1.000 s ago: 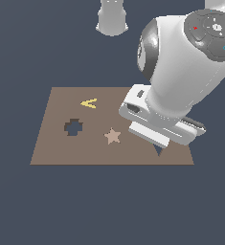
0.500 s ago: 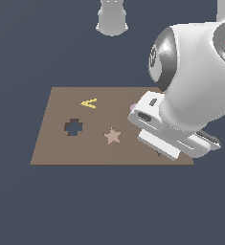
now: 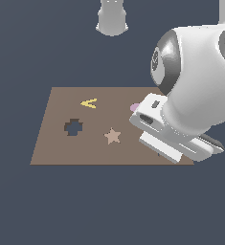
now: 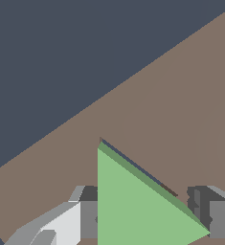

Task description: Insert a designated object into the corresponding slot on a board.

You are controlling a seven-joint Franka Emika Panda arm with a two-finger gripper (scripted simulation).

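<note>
The gripper [image 4: 150, 217] had its two fingers [image 4: 87, 217] at either side of the green triangle [image 4: 133, 206], seemingly touching its edges and clamping it just above the brown board [image 4: 190, 105]. In the exterior view the arm hid the triangle and the board's 3 o'clock end; the cross-shaped hole [image 3: 73, 127], star [image 3: 113, 136] and yellow chevron [image 3: 89, 103] lay toward 9 o'clock.

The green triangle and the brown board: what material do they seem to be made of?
Both are simulator renders, so this is only a guess. The green triangle, between the fingers, looks like matte plastic: flat even colour, no shine. The brown board looks like matte wood or fibreboard: uniform brown, no visible grain.
</note>
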